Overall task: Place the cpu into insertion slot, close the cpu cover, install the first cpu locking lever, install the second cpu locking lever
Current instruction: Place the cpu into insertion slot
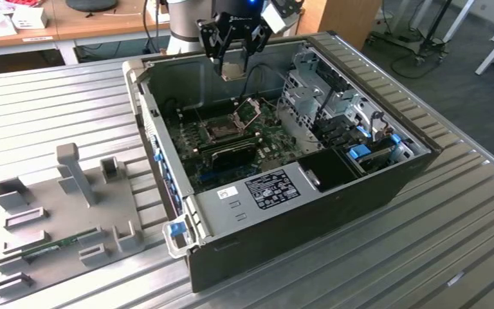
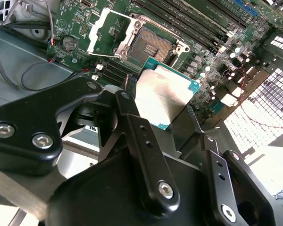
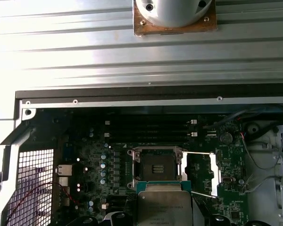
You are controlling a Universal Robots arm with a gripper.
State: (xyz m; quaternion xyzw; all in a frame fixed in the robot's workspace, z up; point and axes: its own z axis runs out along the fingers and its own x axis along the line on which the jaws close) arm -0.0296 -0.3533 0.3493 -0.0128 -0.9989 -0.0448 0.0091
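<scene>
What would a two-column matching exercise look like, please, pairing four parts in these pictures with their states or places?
Things:
1. small flat square chip with silvery-grey metal top, the cpu
2. small square dark socket with silvery rim, the insertion slot
3. thin square silvery metal frame, the cpu cover
4. flat grey fixture tray

States:
A. swung open beside the socket
B. held in the hand
C. on the ribbed metal table, at the exterior view's left
D. empty and uncovered

Pairs: 1-B, 2-D, 3-A, 4-C
</scene>
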